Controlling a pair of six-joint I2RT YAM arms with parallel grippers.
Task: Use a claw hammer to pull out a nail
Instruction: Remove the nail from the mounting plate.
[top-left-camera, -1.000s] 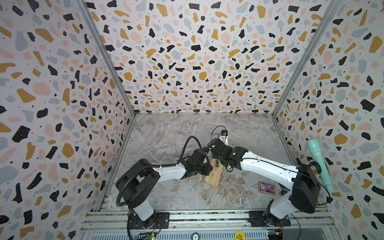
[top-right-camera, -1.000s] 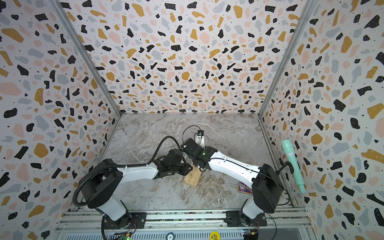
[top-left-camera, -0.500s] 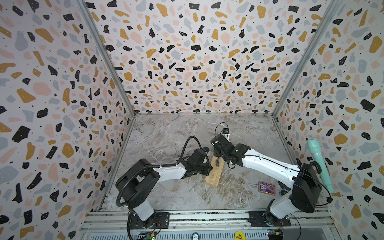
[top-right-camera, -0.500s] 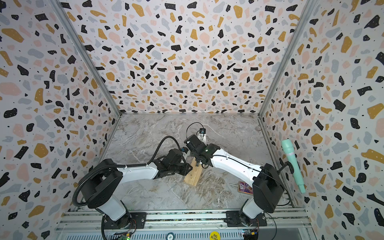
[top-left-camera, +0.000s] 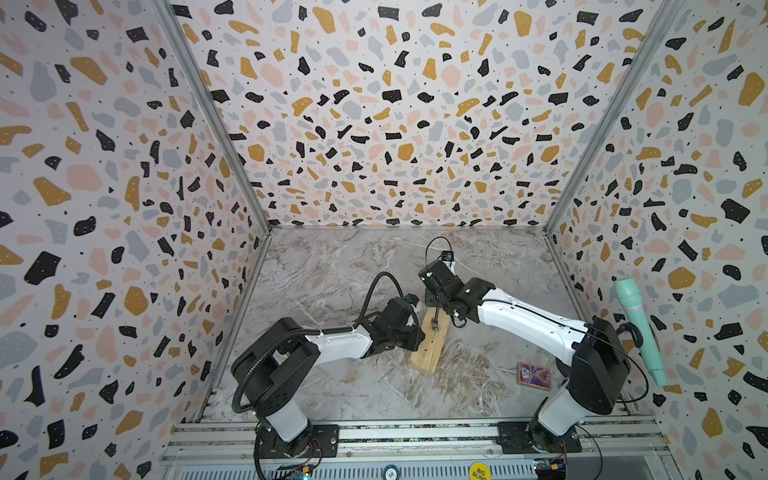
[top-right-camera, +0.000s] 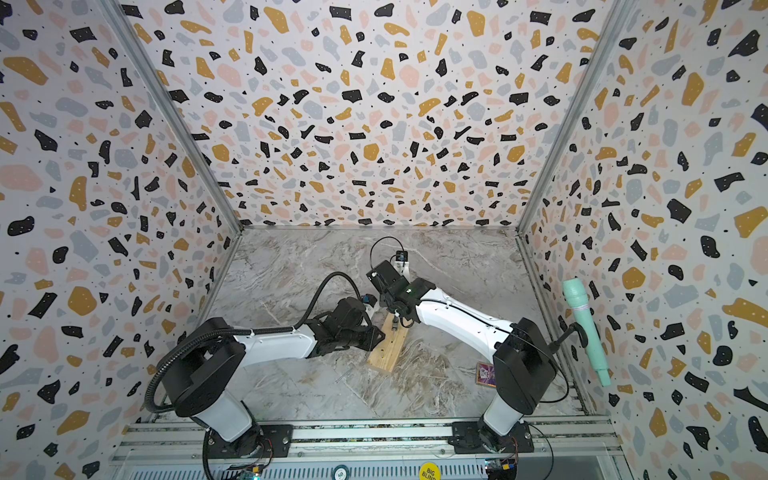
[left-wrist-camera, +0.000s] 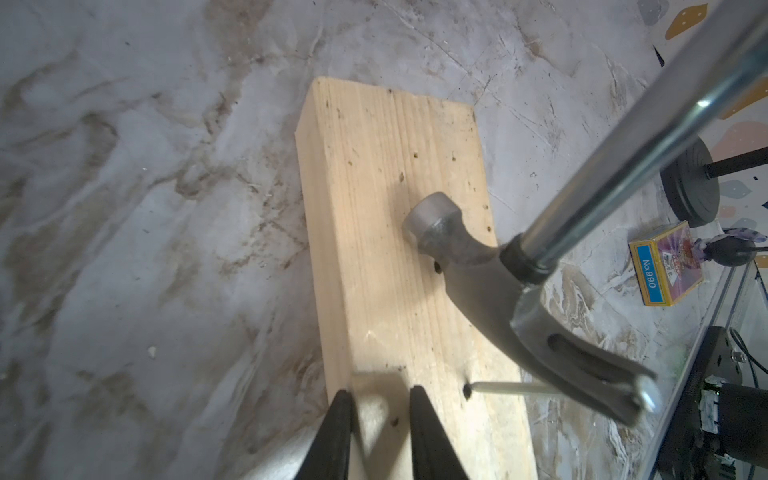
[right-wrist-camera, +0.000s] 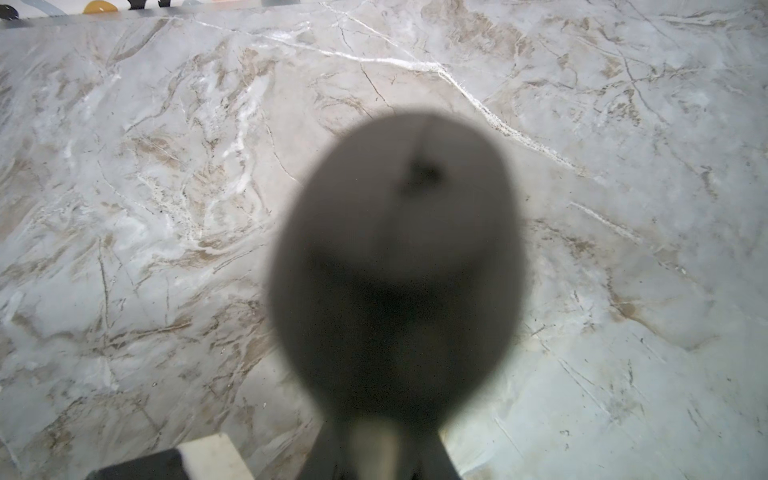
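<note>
We see a wood block (top-left-camera: 428, 349) lying in the middle of the marble worktop (top-left-camera: 332, 270), its length running from near to far with a slight lean to the right. Its top is pocked with small holes.

The hammer (left-wrist-camera: 469, 266) stands on the far half of the block. Its round face rests on the wood, its claw is lifted clear of the surface, and its shiny shaft slopes up to the right jaws. The nail (left-wrist-camera: 519, 388) is caught in the fork of the claw, with its head at the claw's tips. Its shank slants down to a hole in the block, and we cannot tell whether its point is free of that hole.

The right jaws are closed tight on the hammer's black handle. In the right wrist view the hammer (right-wrist-camera: 395, 266) fills the middle as a dark blur, butt end toward the camera.

The left jaws reach in from the left and rest on the block's top by its left edge, near the hammer head but apart from it. They stand a little apart, with bare wood showing in the gap, and clamp nothing.

A small box (top-left-camera: 534, 375) with a blue label lies on the worktop at the near right, well apart from the block. A mint-green cylinder (top-left-camera: 636, 328) hangs against the right wall.
</note>
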